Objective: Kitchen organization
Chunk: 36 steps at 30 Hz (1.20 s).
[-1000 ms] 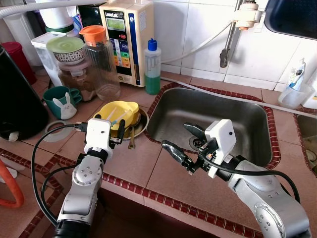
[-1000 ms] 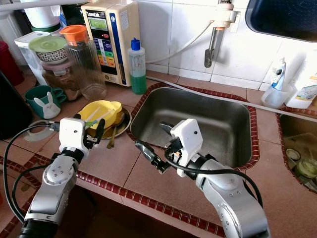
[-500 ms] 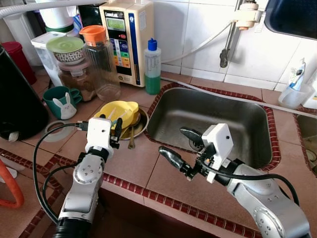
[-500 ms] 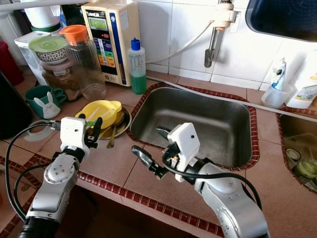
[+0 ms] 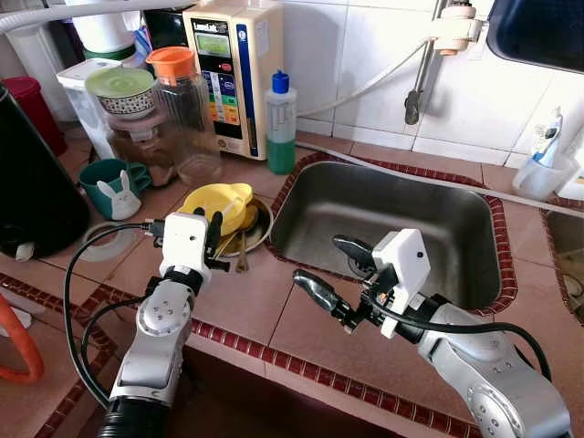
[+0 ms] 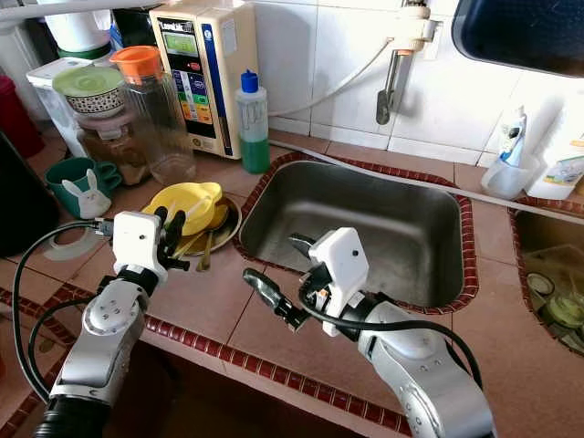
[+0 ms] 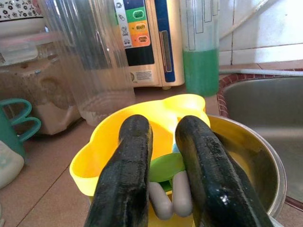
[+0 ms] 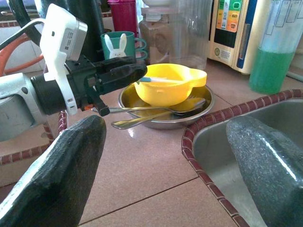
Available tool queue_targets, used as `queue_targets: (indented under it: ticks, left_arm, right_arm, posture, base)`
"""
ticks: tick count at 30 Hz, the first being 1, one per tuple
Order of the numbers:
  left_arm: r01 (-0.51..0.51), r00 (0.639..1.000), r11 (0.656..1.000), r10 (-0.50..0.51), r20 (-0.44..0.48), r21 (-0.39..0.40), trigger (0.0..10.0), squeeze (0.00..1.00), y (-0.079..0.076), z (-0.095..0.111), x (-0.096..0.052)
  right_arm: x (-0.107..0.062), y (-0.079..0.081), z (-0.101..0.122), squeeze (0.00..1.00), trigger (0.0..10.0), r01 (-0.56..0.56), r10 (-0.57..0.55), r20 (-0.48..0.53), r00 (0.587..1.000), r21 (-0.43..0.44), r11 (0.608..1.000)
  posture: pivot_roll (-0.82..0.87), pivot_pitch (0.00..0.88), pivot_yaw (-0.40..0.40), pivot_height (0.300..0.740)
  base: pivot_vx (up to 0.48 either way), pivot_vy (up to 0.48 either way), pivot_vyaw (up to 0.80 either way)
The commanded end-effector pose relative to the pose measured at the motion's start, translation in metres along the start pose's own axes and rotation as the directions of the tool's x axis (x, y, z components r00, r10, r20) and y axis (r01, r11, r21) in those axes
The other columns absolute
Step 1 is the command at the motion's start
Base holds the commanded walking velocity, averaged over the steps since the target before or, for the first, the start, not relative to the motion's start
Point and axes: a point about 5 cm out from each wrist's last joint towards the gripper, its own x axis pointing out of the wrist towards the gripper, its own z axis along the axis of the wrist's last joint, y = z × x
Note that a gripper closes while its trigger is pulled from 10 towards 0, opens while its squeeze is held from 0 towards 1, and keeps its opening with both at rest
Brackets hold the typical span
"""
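Our left gripper (image 7: 163, 156), fingers narrowly parted, reaches the near rim of the yellow bowl (image 5: 219, 203), which sits in a steel dish (image 6: 222, 237) beside the sink (image 5: 392, 214), grey utensil handles between the fingers. Our right gripper (image 5: 336, 274) gapes wide over the sink edge, empty.

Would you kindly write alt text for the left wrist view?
The left hand, fingers slightly apart, reaches toward a yellow plastic bowl holding utensils, nested in a round steel dish. Behind stands a green soap bottle.

The left gripper (image 5: 217, 226) has stayed at the yellow bowl (image 5: 219, 203); the right gripper (image 5: 334, 267) has drawn back from the sink (image 5: 456, 219)
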Motion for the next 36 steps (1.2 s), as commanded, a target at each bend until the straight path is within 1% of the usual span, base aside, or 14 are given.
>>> queue_targets:
  ticks: [1, 9, 12, 16, 20, 26, 28, 29, 30, 34, 35, 36]
  left_arm:
    - [0.002, 0.999, 1.0, -0.002, 0.032, 0.01, 0.0, 0.0, 0.0, 0.008, 0.003]
    - [0.0, 0.998, 1.0, -0.002, 0.069, 0.022, 0.0, 0.0, 0.001, 0.016, 0.003]
    - [0.006, 0.994, 0.999, -0.011, 0.107, 0.049, 0.0, 0.0, 0.0, 0.023, 0.002]
    - [0.008, 0.993, 0.999, -0.014, 0.121, 0.05, 0.0, 0.0, 0.0, 0.027, 0.002]
    - [0.016, 0.985, 0.996, -0.03, 0.169, 0.082, 0.0, 0.0, -0.001, 0.036, 0.003]
    - [0.031, 0.977, 0.995, -0.05, 0.206, 0.094, 0.0, 0.0, -0.004, 0.045, 0.005]
    - [0.06, 0.967, 0.993, -0.083, 0.241, 0.1, 0.0, 0.0, -0.009, 0.053, 0.007]
    - [0.08, 0.96, 0.993, -0.101, 0.261, 0.092, 0.0, 0.0, -0.013, 0.059, 0.009]
    - [0.12, 0.947, 0.99, -0.136, 0.292, 0.073, 0.0, 0.0, -0.019, 0.068, 0.013]
    - [0.177, 0.929, 0.983, -0.182, 0.323, 0.045, 0.0, 0.0, -0.029, 0.079, 0.017]
    - [0.211, 0.919, 0.977, -0.204, 0.337, 0.019, 0.0, 0.0, -0.034, 0.085, 0.02]
    - [0.221, 0.914, 0.975, -0.214, 0.343, 0.021, 0.0, 0.0, -0.036, 0.087, 0.022]
  right_arm:
    - [0.0, 0.002, 0.004, 0.0, 10.0, -0.006, 0.006, 0.01, 1.0, -0.014, 1.0]
    - [0.0, 0.001, 0.003, 0.0, 10.0, 0.003, -0.003, 0.008, 1.0, -0.015, 1.0]
    - [0.0, 0.0, 0.004, 0.0, 10.0, 0.009, -0.008, 0.011, 1.0, -0.016, 1.0]
    - [0.0, -0.001, 0.004, 0.0, 10.0, 0.012, -0.012, 0.012, 1.0, -0.017, 1.0]
    - [0.001, -0.002, 0.004, 0.0, 10.0, 0.015, -0.015, 0.015, 1.0, -0.019, 1.0]
    - [0.001, -0.003, 0.005, 0.0, 10.0, 0.021, -0.02, 0.019, 1.0, -0.023, 1.0]
    - [0.002, -0.005, 0.005, 0.0, 10.0, 0.039, -0.038, 0.025, 0.999, -0.026, 0.999]
    - [0.002, -0.008, 0.006, 0.0, 10.0, 0.063, -0.062, 0.034, 0.998, -0.027, 0.998]
    - [0.002, -0.013, 0.007, 0.0, 10.0, 0.104, -0.103, 0.049, 0.993, -0.02, 0.994]
    - [0.002, -0.019, 0.01, 0.0, 10.0, 0.157, -0.157, 0.078, 0.985, -0.002, 0.988]
    - [0.002, -0.025, 0.012, 0.0, 10.0, 0.198, -0.198, 0.092, 0.976, 0.007, 0.98]
    - [0.002, -0.027, 0.013, 0.0, 10.0, 0.217, -0.216, 0.097, 0.972, 0.008, 0.976]
  posture:
    - [0.07, 0.0, 0.036, 0.74]
    - [0.07, 0.0, 0.037, 0.74]
    - [0.07, 0.0, 0.038, 0.74]
    - [0.07, 0.0, 0.037, 0.74]
    - [0.08, 0.0, 0.035, 0.74]
    - [0.07, 0.0, 0.033, 0.74]
    - [0.07, 0.0, 0.033, 0.74]
    - [0.07, 0.0, 0.032, 0.74]
    - [0.07, 0.0, 0.032, 0.74]
    - [0.07, 0.0, 0.032, 0.74]
    - [0.07, 0.0, 0.031, 0.74]
    - [0.07, 0.0, 0.033, 0.74]
  base:
    - [0.0, 0.0, 0.0]
    - [0.0, 0.0, 0.0]
    - [0.0, 0.0, 0.0]
    - [0.0, 0.0, 0.0]
    - [0.0, 0.0, 0.0]
    - [0.0, 0.0, 0.0]
    - [0.0, 0.0, 0.0]
    - [0.0, 0.0, 0.0]
    - [0.0, 0.0, 0.0]
    - [0.0, 0.0, 0.0]
    - [0.0, 0.0, 0.0]
    - [0.0, 0.0, 0.0]
